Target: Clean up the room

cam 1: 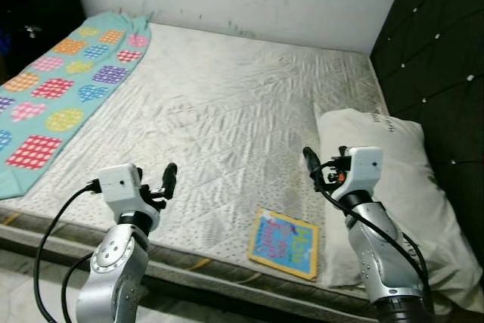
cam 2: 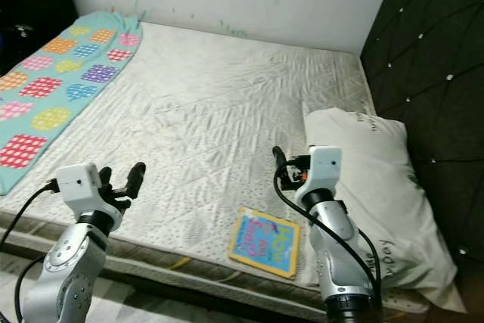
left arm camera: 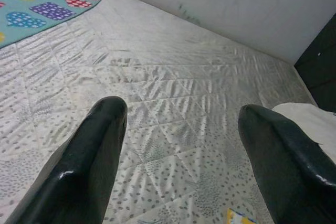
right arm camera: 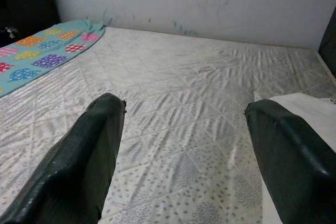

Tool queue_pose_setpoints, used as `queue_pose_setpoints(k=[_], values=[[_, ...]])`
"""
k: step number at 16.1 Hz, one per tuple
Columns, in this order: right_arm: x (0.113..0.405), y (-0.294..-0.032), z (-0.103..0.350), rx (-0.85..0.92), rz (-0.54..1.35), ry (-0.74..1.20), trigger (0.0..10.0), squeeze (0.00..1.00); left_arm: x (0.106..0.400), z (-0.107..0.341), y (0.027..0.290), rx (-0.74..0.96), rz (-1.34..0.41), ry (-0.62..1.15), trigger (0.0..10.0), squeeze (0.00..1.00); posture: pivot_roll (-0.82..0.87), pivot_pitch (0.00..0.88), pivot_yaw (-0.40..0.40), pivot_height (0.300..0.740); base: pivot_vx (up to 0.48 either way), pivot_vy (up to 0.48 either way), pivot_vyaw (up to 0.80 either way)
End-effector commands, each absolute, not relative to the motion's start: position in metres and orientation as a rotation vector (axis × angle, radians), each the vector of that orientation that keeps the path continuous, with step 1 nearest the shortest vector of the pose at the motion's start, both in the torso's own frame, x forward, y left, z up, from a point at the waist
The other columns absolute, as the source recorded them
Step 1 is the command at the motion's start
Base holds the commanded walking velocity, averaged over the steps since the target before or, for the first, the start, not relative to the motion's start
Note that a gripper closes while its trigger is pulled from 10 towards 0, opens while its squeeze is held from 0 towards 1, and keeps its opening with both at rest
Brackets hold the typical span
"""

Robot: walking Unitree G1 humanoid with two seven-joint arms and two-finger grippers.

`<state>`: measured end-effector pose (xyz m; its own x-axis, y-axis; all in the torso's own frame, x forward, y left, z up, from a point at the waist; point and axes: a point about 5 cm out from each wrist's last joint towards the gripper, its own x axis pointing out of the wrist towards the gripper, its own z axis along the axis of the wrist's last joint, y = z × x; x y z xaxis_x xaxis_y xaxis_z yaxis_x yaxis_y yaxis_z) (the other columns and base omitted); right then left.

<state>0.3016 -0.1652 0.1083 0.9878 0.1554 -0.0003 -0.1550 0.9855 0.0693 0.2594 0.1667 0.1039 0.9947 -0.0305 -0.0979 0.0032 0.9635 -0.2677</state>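
Both silver arms are raised in front, elbows bent, white wrist housings level and cables looping down from each. The left claw (cam 2: 121,175) points forward with its two black fingers (left arm camera: 92,156) spread wide apart, gripping nothing. The right claw (cam 1: 310,163) is held up a touch higher, its fingers (right arm camera: 84,156) also splayed wide with nothing between them.

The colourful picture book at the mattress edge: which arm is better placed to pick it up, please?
Probably the right: the open right gripper is by the pillow, a little beyond the colourful picture book; the left gripper is farther off.
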Motion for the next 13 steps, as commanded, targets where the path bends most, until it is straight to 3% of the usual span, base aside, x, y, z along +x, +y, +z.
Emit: queue_pose_setpoints(k=[1,13], values=[[0.3018,-0.1663,0.1107,0.063,0.155,0.001,10.0,0.0,0.2587,0.106,0.1663,-0.258,-0.021,0.099,10.0,0.0,-0.05,0.0,-0.03,0.74,0.0,0.0,0.0],[0.3031,-0.1688,0.1114,0.038,0.167,0.005,10.0,0.0,0.2598,0.1066,0.1641,-0.271,-0.014,0.098,10.0,0.0,-0.06,0.0,-0.043,0.74,0.0,0.466,0.0]])
